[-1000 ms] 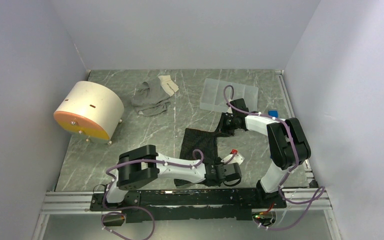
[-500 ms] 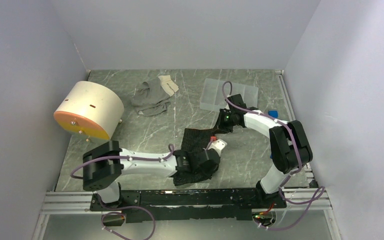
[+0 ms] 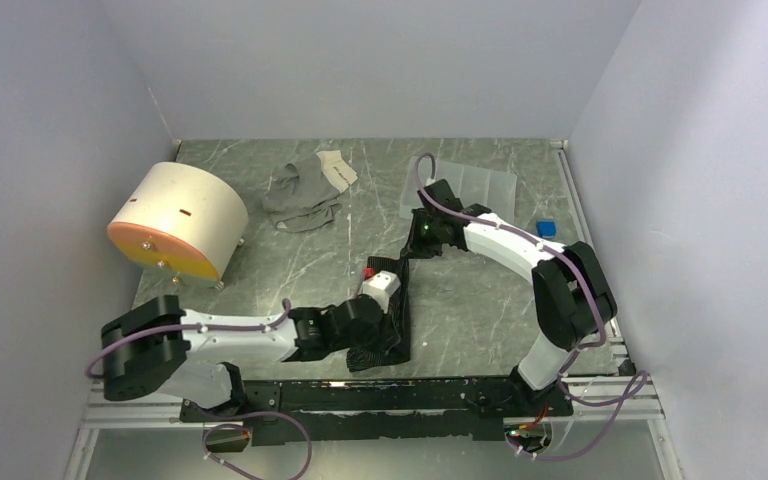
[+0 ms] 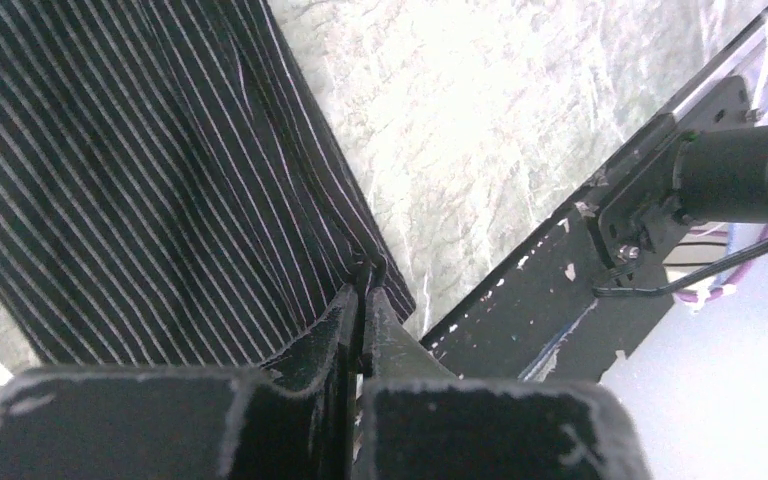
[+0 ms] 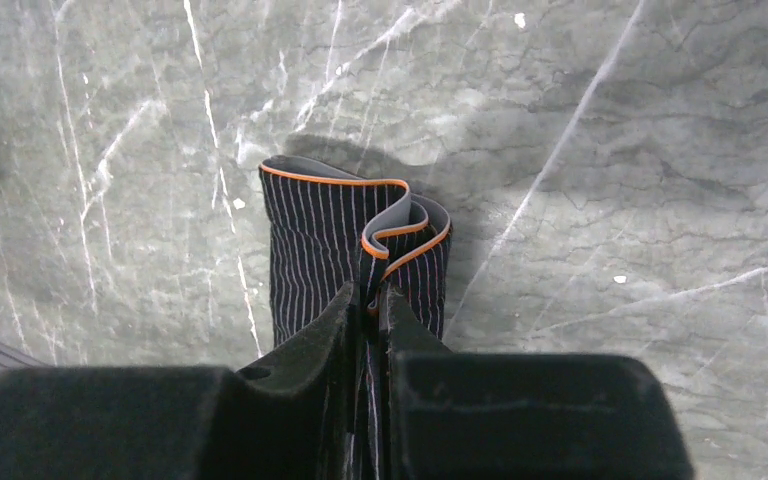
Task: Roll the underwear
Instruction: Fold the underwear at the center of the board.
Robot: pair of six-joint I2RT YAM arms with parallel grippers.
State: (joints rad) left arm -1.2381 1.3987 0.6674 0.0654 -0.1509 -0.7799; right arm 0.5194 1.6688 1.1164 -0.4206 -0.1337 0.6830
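The overhead camera looks down from above the near edge over the whole grey marbled stone table [image 3: 480,300]. Both wrist cameras sit close, facing down. All three share the black pinstriped fabric underwear [image 3: 401,325] [image 4: 140,180] [image 5: 310,260]; the left one, apparently, also catches the black metal base rail [image 4: 560,300].

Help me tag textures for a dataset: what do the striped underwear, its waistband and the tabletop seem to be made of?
The underwear: thin soft fabric, probably knit, matte black with pale pinstripes; it folds and creases. The waistband: smoother grey band with orange edging, likely elastic; it curls in loops. The tabletop: hard grey-green marble look with white veins, slightly glossy; possibly printed laminate.
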